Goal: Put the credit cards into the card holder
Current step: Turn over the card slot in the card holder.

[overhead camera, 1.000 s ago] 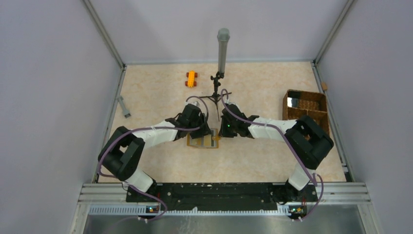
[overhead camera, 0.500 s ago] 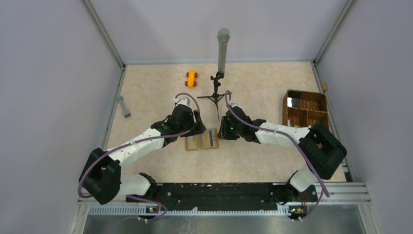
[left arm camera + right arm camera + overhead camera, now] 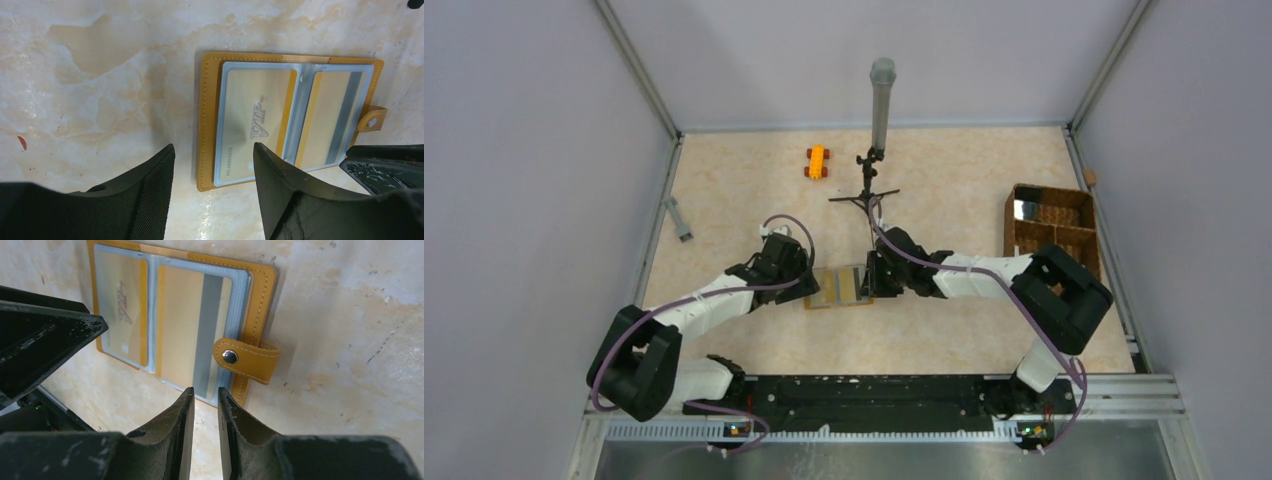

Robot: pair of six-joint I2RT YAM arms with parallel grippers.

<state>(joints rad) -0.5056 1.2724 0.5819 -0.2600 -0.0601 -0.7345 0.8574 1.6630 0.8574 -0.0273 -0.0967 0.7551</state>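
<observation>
Marble-look bench (image 3: 964, 190) with both arms reaching in toward the middle, left arm (image 3: 704, 305) and right arm (image 3: 984, 272) coming at the same spot from opposite sides. Brown wicker basket (image 3: 1012, 232) sits at the right edge, and a grey tube on a black tripod (image 3: 881, 95) stands near the far edge, about centre. The card holder (image 3: 206, 125) is lying flat and open in the middle of the bench, right between the two grippers, clear sleeves facing up. Both cards are already tucked in the sleeves: a gold VIP card (image 3: 255, 115) in one pocket and a card with a grey stripe (image 3: 330, 115) in the pocket next to it. Left gripper (image 3: 212, 150) is spread wide over the holder's edge with nothing in it. Right gripper (image 3: 205, 390) has only a narrow gap, nothing between the fingers, hovering at the holder's edge just beside the snap tab (image 3: 245, 359); can't tell if it touches. Orange toy car (image 3: 816, 161) is up by the far edge, left of the tripod.
</observation>
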